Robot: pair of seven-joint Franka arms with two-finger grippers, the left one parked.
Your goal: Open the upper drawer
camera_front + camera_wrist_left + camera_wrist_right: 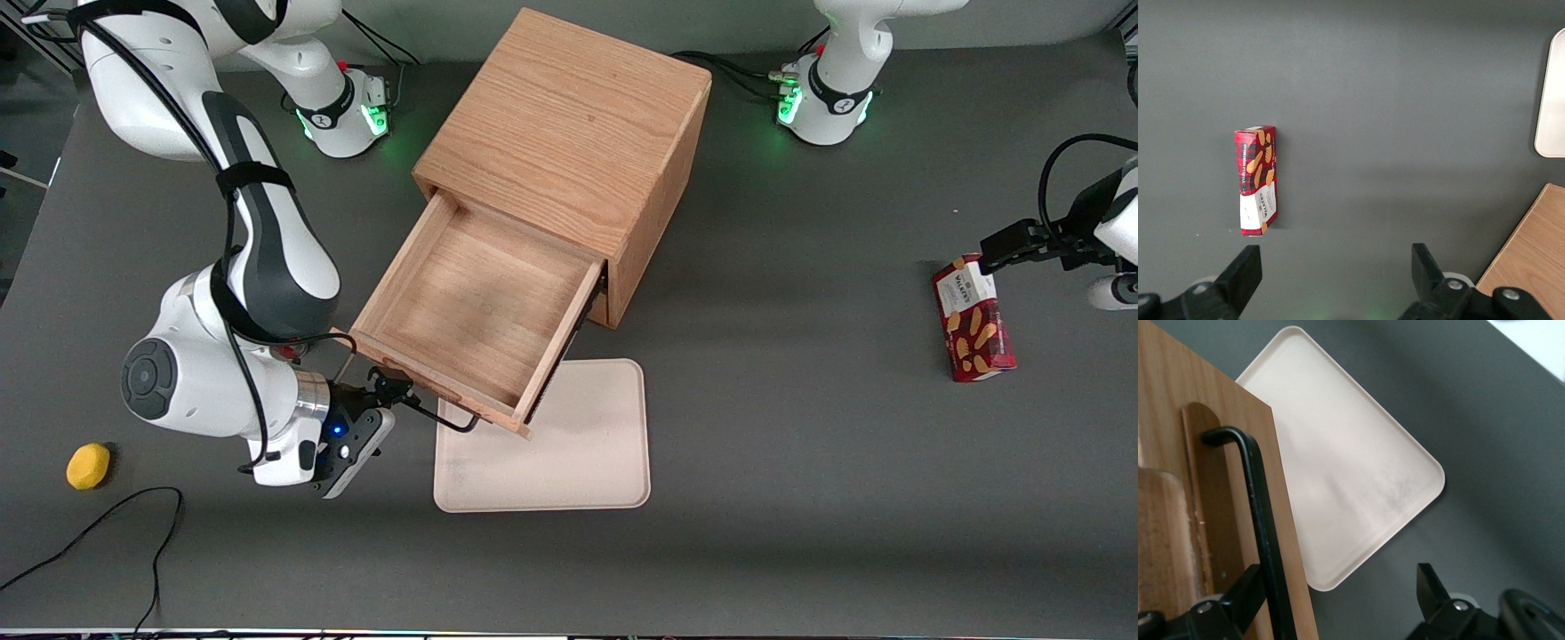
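Status check from my remote seat: the upper drawer (476,311) sits in the centre of the front view, pulled a long way out of the oak cabinet (569,124), its front edge hanging over the cream tray (569,444) in the lower middle of the frame. I'd call the job pretty much done.

The gripper (396,391) is low in the frame, just beside the corner of the drawer front. On the right wrist camera its fingers (1248,593) are spread wide, nothing pinched. The black wire handle (1258,513) runs between them, close up against one finger, and I can't tell if they touch.

Stuff I'm worried about:

- Backing out crooked. With the handle that close to one finger, any sideways drift could hook the wire and yank the drawer or twist the whole cabinet. I see nothing holding the cabinet down.
- Pulling more. The drawer looks near the end of its travel to me. More pull could bring it out of the cabinet and drop it onto the tray.
- Dropping lower. The tray is right under the drawer front, so a low exit could bump it.

My guess is a clean retreat means sliding off straight, away from the drawer front.
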